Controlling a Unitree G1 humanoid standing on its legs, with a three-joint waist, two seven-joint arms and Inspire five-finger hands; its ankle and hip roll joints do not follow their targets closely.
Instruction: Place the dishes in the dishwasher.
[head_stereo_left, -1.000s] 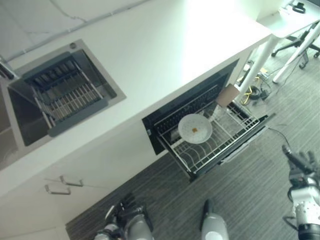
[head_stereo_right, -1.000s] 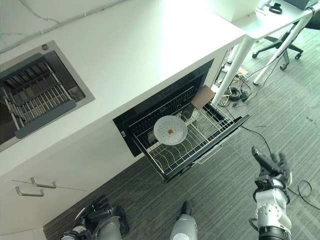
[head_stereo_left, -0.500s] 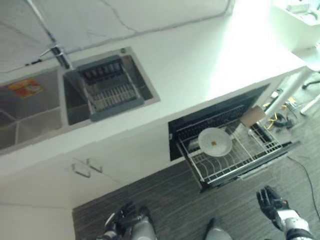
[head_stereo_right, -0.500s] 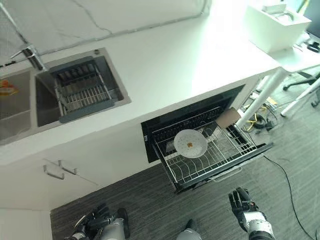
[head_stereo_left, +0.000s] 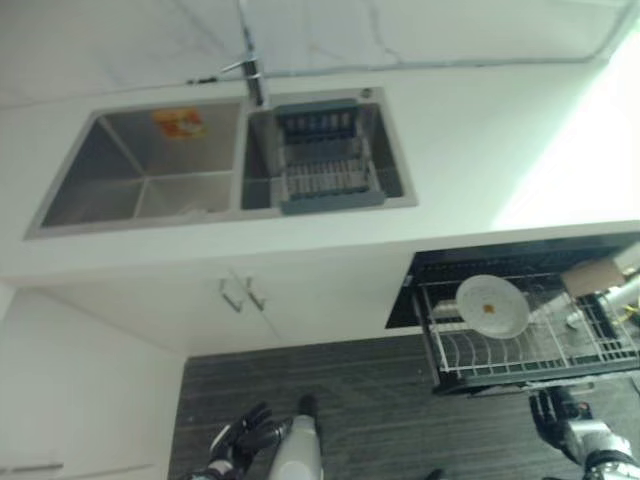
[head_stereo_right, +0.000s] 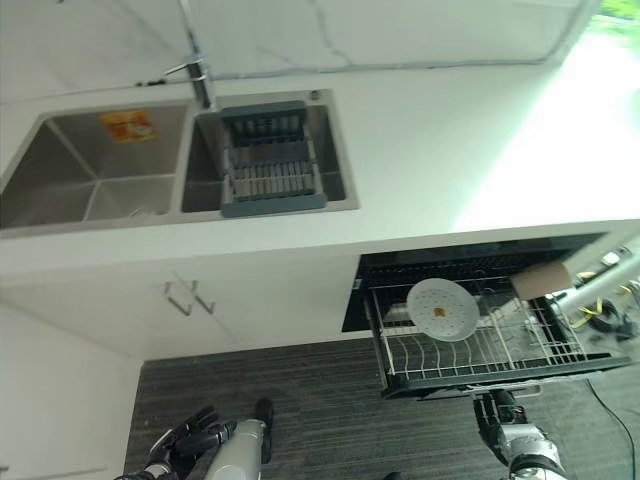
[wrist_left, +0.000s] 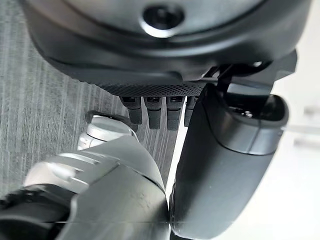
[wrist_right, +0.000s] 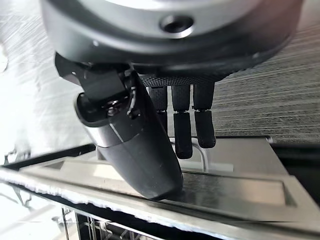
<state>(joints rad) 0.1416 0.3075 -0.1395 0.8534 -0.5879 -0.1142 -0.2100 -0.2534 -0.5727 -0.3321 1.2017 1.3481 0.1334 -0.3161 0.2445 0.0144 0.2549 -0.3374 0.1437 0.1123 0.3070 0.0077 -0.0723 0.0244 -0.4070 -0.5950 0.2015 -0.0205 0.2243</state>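
Camera panned left; sink (head_stereo_right: 90, 190) now upper left. White plate (head_stereo_right: 443, 309) sits in dishwasher rack (head_stereo_right: 480, 345), lower right. Right hand (head_stereo_right: 503, 418) closed below rack, left hand (head_stereo_right: 185, 441) bottom left, relaxed, empty. Next dish: approach sink level.

1 plate (head_stereo_right: 442, 309), 1 rack (head_stereo_right: 560, 350), 2 sink basins (head_stereo_right: 90, 175), maybe 1 cup (head_stereo_right: 540, 280).

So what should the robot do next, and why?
Probably push the rack into the dishwasher with the right robot hand. The plate already stands in the pulled-out rack, and that hand is closed by its front edge.
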